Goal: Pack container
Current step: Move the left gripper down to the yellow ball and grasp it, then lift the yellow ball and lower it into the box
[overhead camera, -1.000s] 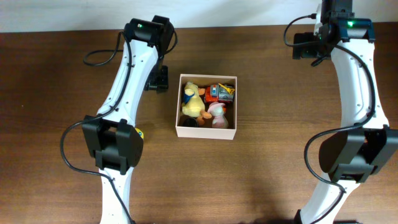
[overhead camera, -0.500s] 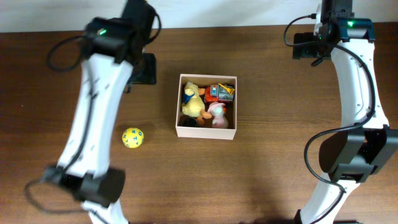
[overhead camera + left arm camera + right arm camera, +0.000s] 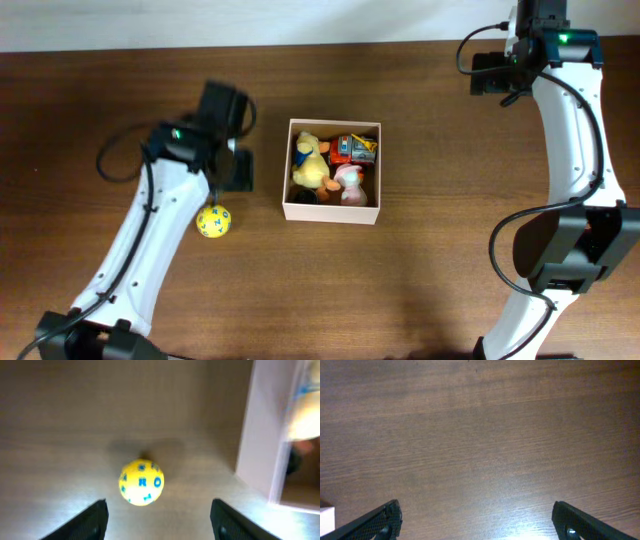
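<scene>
Dark brown wooden table (image 3: 420, 270), with a pale wall strip along the top edge of the overhead view

Container (image 3: 330, 214): sits near the middle of the table, between the two arms, open side up. White outer walls, tan inside. Contents: a yellow plush duck (image 3: 310, 160) on the left side, a red toy vehicle (image 3: 352, 149) at the far right corner, a pink toy (image 3: 350, 182) in front of it. The toys are packed close; exact contacts cannot be made out

Yellow ball (image 3: 213, 221) with blue markings: on the table, to the left of the container and apart from it. The left wrist view shows the container's white wall at the right edge of the frame and bare table between the two

Left end effector (image 3: 161, 520): fingers spread wide, nothing held. It hangs over the table just left of the container. In its wrist view the ball lies ahead of the gap between the fingers (image 3: 95, 519), touching neither. This view is blurred

Right end effector (image 3: 480, 525): fingers spread wide, nothing held, over bare table at the far right, well apart from the container
</scene>
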{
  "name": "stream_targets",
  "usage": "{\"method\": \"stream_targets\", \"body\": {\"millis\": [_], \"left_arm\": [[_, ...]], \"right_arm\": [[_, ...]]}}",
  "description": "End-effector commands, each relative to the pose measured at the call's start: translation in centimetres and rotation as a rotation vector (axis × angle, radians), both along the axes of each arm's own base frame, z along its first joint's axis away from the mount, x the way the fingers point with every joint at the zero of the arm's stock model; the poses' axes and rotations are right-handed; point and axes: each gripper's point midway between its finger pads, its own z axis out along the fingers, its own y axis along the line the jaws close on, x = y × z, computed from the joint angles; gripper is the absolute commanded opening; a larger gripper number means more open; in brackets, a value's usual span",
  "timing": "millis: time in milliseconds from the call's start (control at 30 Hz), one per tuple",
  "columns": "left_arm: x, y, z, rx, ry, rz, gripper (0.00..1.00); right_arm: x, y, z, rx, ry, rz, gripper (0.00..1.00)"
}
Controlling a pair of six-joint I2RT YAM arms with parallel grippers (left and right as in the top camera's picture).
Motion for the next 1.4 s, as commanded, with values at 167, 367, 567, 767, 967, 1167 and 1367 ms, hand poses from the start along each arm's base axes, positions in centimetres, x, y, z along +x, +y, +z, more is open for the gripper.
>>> {"method": "stream_targets", "body": {"millis": [167,367,567,767,967,1167,1367], "left_arm": [[-2.6,3.7,-7.7,-0.047,0.067,0.098,0.81],[-2.6,2.4,-11.2,-0.114,0.061,0.019,0.97],[-3.8,2.6,-14.4,-0.095,0.168,0.026,0.96],[-3.9,2.7,-14.9,-0.088,0.183,0.027,0.71],[-3.3,2.8,-14.6,-0.08,0.164,0.028,0.63],[-0.4,2.4,-11.4,-0.09,0.094,0.022,0.57],[2.5,1.3,-5.7,-0.136,0.03,0.006,0.2]], "right_arm": [[-0.3,-0.3,2.7,-0.02,-0.058,-0.008,0.99],[-0.3,-0.3,2.7,-0.02,-0.058,-0.008,0.99],[-0.3,-0.3,2.7,-0.02,-0.058,-0.008,0.99],[-0.3,-0.3,2.7,-0.02,-0.058,-0.008,0.99],[-0.3,-0.3,2.7,-0.02,-0.058,-0.008,0.99],[-0.3,-0.3,2.7,-0.02,-0.058,-0.008,0.99],[-0.3,-0.3,2.7,-0.02,-0.058,-0.008,0.99]]}}
